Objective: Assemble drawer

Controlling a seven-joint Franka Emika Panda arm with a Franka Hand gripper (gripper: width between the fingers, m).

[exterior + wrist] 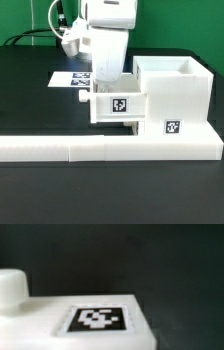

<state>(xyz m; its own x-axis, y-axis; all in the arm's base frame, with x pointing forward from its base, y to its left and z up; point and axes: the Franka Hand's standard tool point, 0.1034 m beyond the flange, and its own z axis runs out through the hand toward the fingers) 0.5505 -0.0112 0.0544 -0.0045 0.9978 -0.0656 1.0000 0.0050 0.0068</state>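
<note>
The white drawer housing stands at the exterior view's right, open on top, with a tag low on its front. A small white tray with a square tag sits against the housing's left side. My gripper reaches straight down onto the tray's top left part; its fingertips are hidden against the white plastic. The wrist view shows a tagged white face of the tray close up, with a rounded knob at one side. No fingers show there. A second tray is partly in view below the first.
A long low white L-shaped bar runs along the front of the parts. The marker board lies flat behind the arm. The table is black.
</note>
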